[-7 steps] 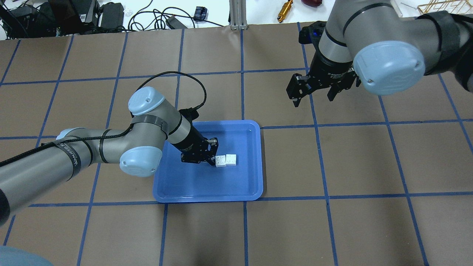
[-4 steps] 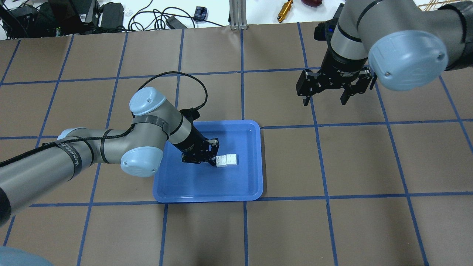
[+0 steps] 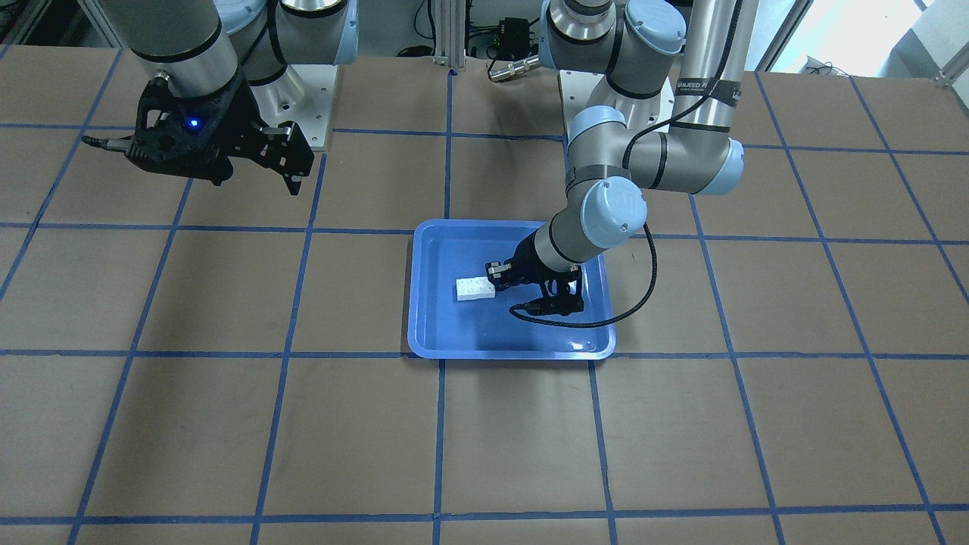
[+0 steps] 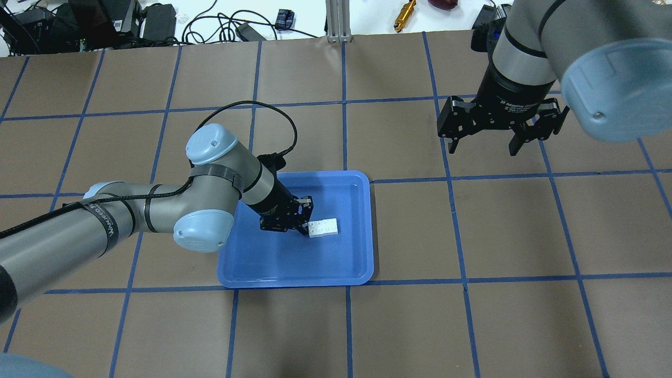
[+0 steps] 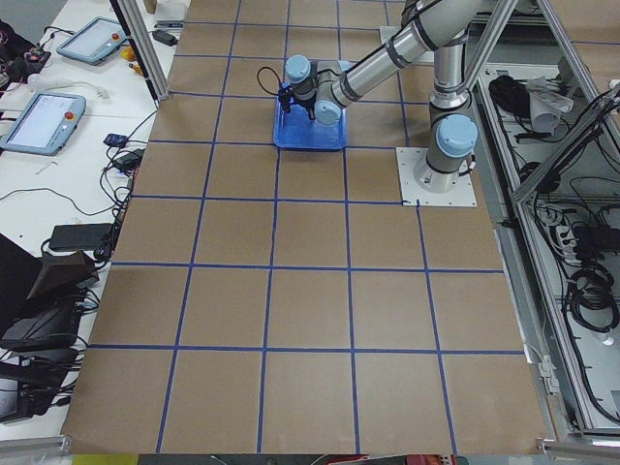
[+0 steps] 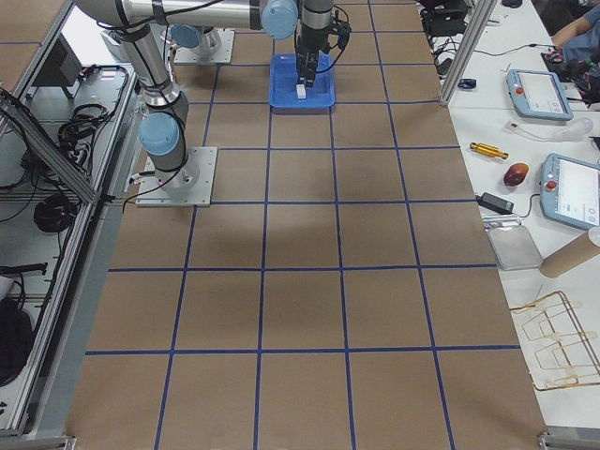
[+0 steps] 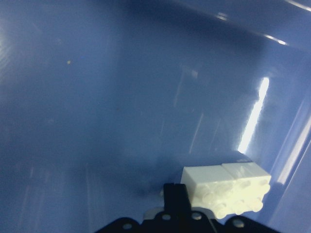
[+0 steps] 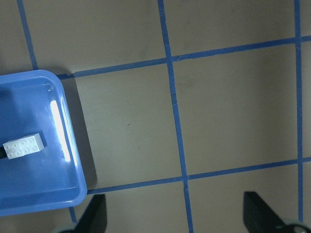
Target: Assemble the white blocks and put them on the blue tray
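Note:
The white blocks lie joined as one rectangular piece, studs up, inside the blue tray near its middle. They also show in the front view, the left wrist view and the right wrist view. My left gripper is low in the tray, its fingers closed, one fingertip at the piece's left end. It grips nothing. My right gripper hangs open and empty above the table, far to the right of the tray and beyond it.
The table is brown paper with a blue tape grid. Beyond its far edge are cables, an aluminium post and a gold cylinder. Tablets and small items lie on the side table.
The two white blocks, side by side and slightly askew before, now sit flush as one piece. My left gripper edged right against them. My right arm moved right, away from the tray.

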You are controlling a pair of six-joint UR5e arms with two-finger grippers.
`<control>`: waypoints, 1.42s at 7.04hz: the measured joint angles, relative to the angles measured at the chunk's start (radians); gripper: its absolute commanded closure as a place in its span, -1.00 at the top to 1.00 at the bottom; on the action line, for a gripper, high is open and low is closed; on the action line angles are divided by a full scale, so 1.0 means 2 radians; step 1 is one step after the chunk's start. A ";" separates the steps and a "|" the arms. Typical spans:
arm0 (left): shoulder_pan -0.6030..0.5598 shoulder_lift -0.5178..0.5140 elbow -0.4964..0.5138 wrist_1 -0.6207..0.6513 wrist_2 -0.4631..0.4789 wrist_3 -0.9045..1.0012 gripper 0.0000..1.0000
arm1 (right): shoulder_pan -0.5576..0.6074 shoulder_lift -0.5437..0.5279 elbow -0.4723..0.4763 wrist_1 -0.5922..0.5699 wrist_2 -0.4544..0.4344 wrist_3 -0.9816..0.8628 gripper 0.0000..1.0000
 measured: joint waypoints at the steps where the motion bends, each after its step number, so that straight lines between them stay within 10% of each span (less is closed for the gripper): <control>1: 0.000 0.001 0.001 0.001 0.000 0.000 -1.00 | -0.002 -0.004 0.000 0.010 0.007 0.006 1.00; 10: 0.057 0.099 0.149 -0.233 0.148 0.126 -0.88 | -0.035 0.014 -0.004 -0.039 -0.008 -0.015 1.00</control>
